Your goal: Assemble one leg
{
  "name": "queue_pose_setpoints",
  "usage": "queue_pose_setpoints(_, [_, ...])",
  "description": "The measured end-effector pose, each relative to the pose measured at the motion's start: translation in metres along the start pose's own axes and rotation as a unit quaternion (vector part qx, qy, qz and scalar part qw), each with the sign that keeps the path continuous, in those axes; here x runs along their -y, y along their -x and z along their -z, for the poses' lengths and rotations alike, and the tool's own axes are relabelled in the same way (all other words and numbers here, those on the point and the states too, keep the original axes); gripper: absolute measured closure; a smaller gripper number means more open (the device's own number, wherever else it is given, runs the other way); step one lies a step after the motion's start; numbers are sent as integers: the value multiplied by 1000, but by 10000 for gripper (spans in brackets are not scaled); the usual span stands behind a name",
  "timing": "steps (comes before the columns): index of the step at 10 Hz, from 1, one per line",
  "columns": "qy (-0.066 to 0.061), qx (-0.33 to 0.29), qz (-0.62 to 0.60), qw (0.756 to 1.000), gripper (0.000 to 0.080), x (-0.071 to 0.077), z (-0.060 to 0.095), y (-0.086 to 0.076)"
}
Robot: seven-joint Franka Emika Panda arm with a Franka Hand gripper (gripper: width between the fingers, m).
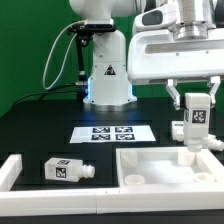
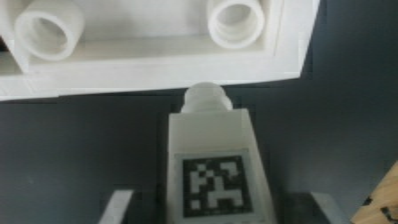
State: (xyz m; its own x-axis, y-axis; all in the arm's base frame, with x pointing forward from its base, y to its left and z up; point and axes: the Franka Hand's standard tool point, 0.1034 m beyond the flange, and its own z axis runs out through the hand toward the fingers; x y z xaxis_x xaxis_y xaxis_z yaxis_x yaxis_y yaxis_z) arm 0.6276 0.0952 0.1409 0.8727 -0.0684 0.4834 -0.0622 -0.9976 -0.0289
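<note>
My gripper (image 1: 196, 112) is clenched on a small white plastic peg-like leg (image 1: 197, 125) with a black-and-white square tag sticker. I carry it upright at the exterior view's right, its narrower stub (image 2: 210, 97) pointing down. I judge that I grip it on the body so the stub is left free to enter a hole. The leg hangs by the edge of the large white square tray-like panel (image 1: 160, 153), which lies at the near side of the black table (image 1: 40, 130). In the wrist view the stub shows by the panel's edge, not yet over either of its two round sockets (image 2: 237, 22); the closer one looks like the one to line up on. A second leg (image 1: 68, 171), alike in colour and tag, lies on its side at the exterior view's left, well apart from me. The thin flat white marker board (image 1: 112, 132) lies farther back, between the two. My fingertips barely show: only pale slivers flank the leg in the wrist view, so the exact contact is my inference. The panel's right side is cut off, and I cannot tell whether the stub touches its rim. A blurred tan shape at the wrist view's edge is unreadable.
</note>
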Motion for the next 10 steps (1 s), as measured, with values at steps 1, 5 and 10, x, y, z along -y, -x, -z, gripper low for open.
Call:
queue_pose_setpoints(1, [0,-1,6,1000,512,8,-8,8])
queue_pose_setpoints(5, [2,8,18,1000,512,22,-30,28])
queue_pose_setpoints(10, [6,11,20,1000,512,18,-38,30])
